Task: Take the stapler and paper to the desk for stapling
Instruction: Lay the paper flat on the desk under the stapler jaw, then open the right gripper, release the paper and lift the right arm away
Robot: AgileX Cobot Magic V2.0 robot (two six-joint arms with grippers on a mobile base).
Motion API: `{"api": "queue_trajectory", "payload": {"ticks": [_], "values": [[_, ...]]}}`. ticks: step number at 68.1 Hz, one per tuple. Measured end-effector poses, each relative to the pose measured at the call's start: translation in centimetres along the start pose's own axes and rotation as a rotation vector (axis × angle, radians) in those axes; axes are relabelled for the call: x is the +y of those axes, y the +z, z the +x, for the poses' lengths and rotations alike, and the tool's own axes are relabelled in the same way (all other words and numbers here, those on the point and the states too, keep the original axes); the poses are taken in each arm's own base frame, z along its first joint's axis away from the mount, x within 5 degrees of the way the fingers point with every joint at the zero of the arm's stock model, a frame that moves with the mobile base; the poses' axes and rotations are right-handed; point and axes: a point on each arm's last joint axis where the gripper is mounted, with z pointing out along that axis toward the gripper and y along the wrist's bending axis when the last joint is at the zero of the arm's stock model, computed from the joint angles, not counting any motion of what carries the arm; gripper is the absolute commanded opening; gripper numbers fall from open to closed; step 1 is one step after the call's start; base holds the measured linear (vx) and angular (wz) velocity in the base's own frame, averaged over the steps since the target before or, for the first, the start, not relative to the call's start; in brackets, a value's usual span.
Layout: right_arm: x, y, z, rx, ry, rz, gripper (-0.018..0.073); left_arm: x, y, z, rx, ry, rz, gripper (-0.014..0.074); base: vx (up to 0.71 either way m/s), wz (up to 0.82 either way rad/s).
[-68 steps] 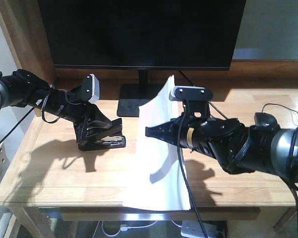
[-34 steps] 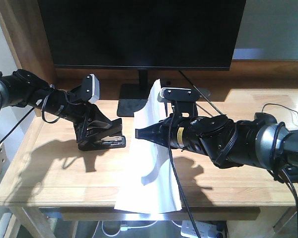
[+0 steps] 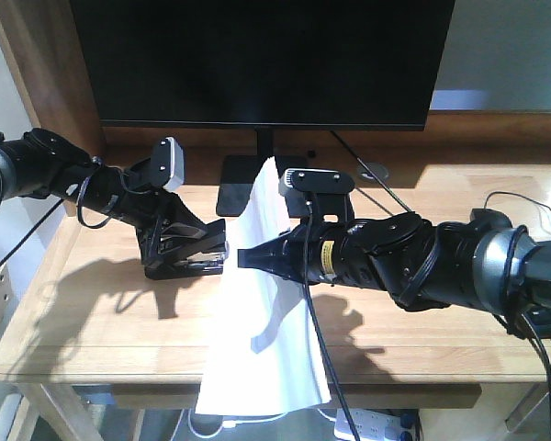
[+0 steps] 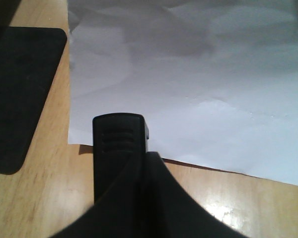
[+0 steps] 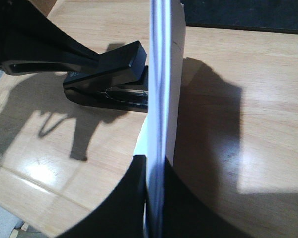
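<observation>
The right gripper [image 3: 257,258] has its jaws pressed flat together on the paper [image 3: 257,349]. Its wrist view shows the thin stack edge-on, standing almost upright out of the pinch. Just past the fingertips and to their left, the lifted edge meets the nose of the stapler [image 3: 197,260], touching or nearly so. Whether any sheet sits inside the stapler's throat cannot be told. Behind the jaws the paper sags and spills over the near rim of the desk [image 3: 92,322], with a black cable [image 3: 320,349] from the arm trailing across it. Opposite, the left gripper [image 3: 179,241] is clamped down on the stapler, which rests on the desk with its mouth toward the sheet. From that wrist the ridged tip of the top arm [image 4: 118,144] overlaps the paper's edge, and the monitor base [image 4: 20,94] lies off to its left. The likeliest fault is that the edge butts the nose and buckles instead of sliding into the slot, because the sheet arrives raised and curved rather than flat. With a single pinch point, the sheets could also fan apart. The overhanging part or the cable could drag and skew the stack, and a firm push could nudge the stapler sideways in the left jaws.
</observation>
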Motion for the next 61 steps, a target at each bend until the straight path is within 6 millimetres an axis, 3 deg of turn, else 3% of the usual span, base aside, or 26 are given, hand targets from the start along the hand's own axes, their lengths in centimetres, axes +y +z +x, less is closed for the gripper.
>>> {"api": "queue_trajectory", "payload": {"ticks": [17,43,61], "values": [[0.1,-0.4,-0.3,-0.014,-0.002,-0.002,-0.0002,0.0,0.0,0.0,0.0,0.0,0.0,-0.0006,0.0,0.0],[-1.7,2.5,1.5,0.035,0.003,0.105,-0.0002,0.0,0.0,0.0,0.0,0.0,0.0,-0.0006,0.0,0.0],[-1.9,4.2,0.8,0.014,0.001,0.134,-0.0002,0.0,0.0,0.0,0.0,0.0,0.0,-0.0006,0.0,0.0]]}}
